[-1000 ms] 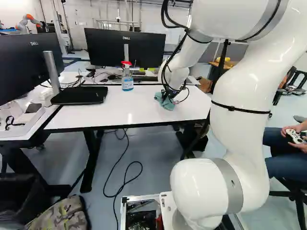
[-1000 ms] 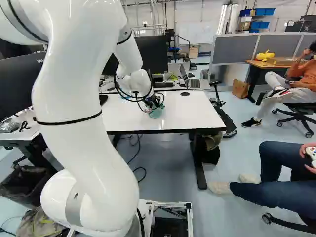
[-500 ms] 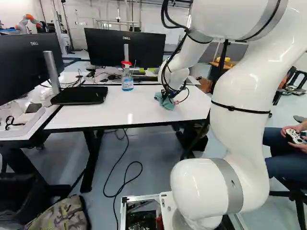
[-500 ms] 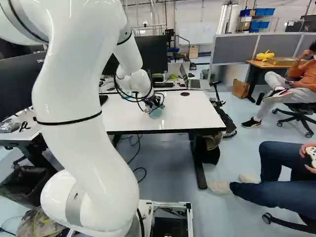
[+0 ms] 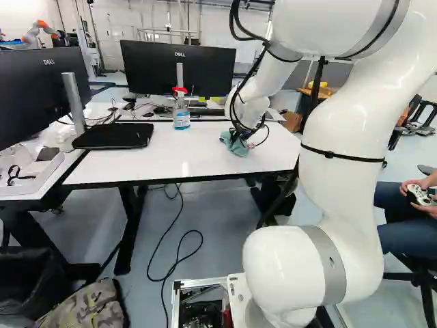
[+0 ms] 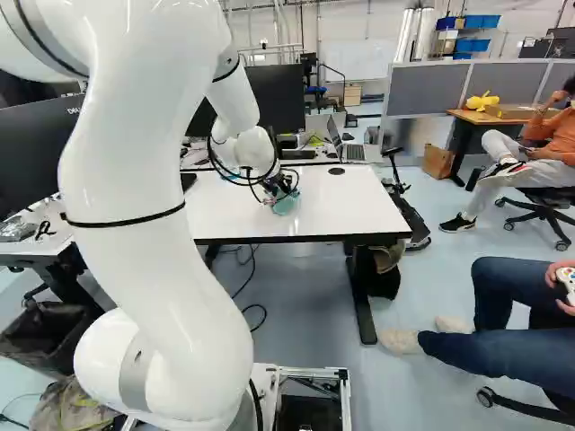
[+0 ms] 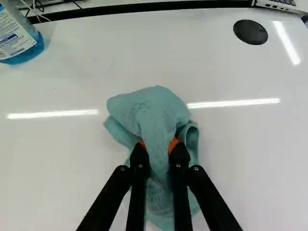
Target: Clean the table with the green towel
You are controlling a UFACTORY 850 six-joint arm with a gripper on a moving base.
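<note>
Towel point(image 7: 149, 113), blue-green and bunched, lies on the white worktop point(image 5: 136, 167). In the left base view it sits toward the worktop's right end, nearer the front edge than the spray bottle point(image 5: 181, 117). The end effector point(image 5: 240, 134) is closed on it: in the wrist view a raised fold of cloth is pinched between the two orange pads point(image 7: 173, 145), one on each side. The rest of the cloth spreads in loose folds ahead of, beneath and beside the fingers, with one rolled edge standing next to them.

The white arm point(image 5: 341, 178) reaches forward over the worktop, its wrist inclined down to the cloth; black cables loop around the wrist.

The spray bottle, red-headed and holding blue liquid, stands upright near the rear edge, apart from the towel. A round black disc point(image 7: 250, 32) lies flat near the same edge; in the wrist view both are ahead of the end effector point(image 7: 159, 146), off to opposite sides.

Behind the worktop is a black monitor point(image 5: 177, 67); a second monitor point(image 5: 41, 92) stands at the left of the left base view. An open laptop point(image 6: 354, 152) rests beyond the rear edge. A dark cable point(image 5: 179, 256) loops on the floor below.
</note>
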